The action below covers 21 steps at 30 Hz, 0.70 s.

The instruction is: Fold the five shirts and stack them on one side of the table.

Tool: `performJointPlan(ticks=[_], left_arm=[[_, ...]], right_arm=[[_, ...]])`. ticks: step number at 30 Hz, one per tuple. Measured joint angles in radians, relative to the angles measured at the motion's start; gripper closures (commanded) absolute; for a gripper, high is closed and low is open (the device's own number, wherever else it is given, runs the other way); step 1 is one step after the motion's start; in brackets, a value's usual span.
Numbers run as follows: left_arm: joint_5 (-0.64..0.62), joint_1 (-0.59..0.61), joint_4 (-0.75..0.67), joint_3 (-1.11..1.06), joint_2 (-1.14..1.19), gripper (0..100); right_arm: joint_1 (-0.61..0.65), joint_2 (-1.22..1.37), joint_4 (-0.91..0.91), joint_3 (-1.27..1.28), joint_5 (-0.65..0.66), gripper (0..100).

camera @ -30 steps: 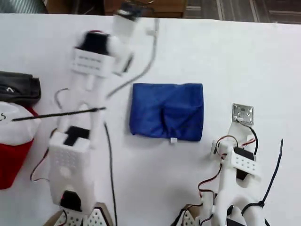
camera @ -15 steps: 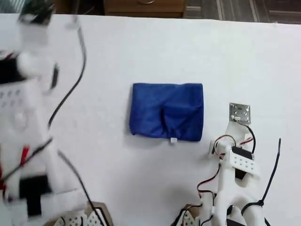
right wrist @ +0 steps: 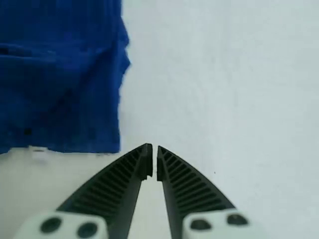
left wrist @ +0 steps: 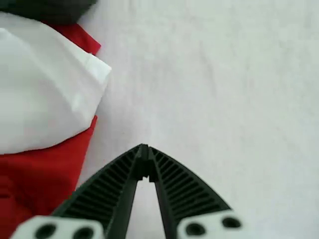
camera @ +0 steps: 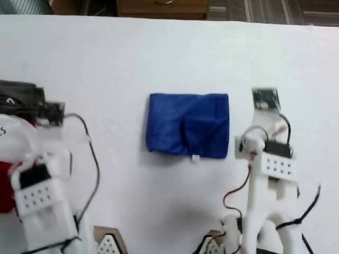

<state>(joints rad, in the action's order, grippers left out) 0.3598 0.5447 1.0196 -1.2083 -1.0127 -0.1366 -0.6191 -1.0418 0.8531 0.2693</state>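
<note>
A folded blue shirt [camera: 188, 124] lies flat in the middle of the table, and the right wrist view shows its near right corner [right wrist: 60, 74]. Just off that corner my right gripper [right wrist: 150, 149] hangs shut and empty over bare cloth. The right arm [camera: 270, 166] stands beside the shirt's right edge. At the table's left edge lie a dark shirt [camera: 18, 98], a white shirt [camera: 13, 140] and a red shirt [camera: 5, 185]. My left gripper [left wrist: 143, 148] is shut and empty beside the white shirt [left wrist: 45, 99] and the red shirt [left wrist: 35, 184]. The left arm [camera: 37, 196] covers part of that pile.
A white cloth covers the table [camera: 159, 58]. Wooden furniture [camera: 159, 8] stands beyond the far edge. Arm cables [camera: 95, 169] trail over the near left part of the table. Bare room lies behind the blue shirt and to its right.
The left arm swung from the far middle of the table over to the pile at the left. The right arm moved forward alongside the blue shirt's right edge.
</note>
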Motion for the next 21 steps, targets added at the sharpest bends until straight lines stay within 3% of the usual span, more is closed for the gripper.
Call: performJointPlan(ticks=[4,10,16,21], left_arm=[[-0.043,0.000,-0.054,-0.135,-0.095,97],[-0.061,-0.002,-0.192,-0.278,-0.124,97],[-0.061,0.000,-0.235,-0.302,-0.133,97],[-0.061,0.000,-0.238,-0.302,-0.133,97]], right_arm=[[0.173,0.000,-0.132,-0.190,0.000,97.6],[0.430,0.097,-0.100,-0.295,0.000,97.6],[0.482,0.479,-0.091,-0.520,0.000,97.6],[0.486,0.812,-0.242,-0.829,0.000,97.6]])
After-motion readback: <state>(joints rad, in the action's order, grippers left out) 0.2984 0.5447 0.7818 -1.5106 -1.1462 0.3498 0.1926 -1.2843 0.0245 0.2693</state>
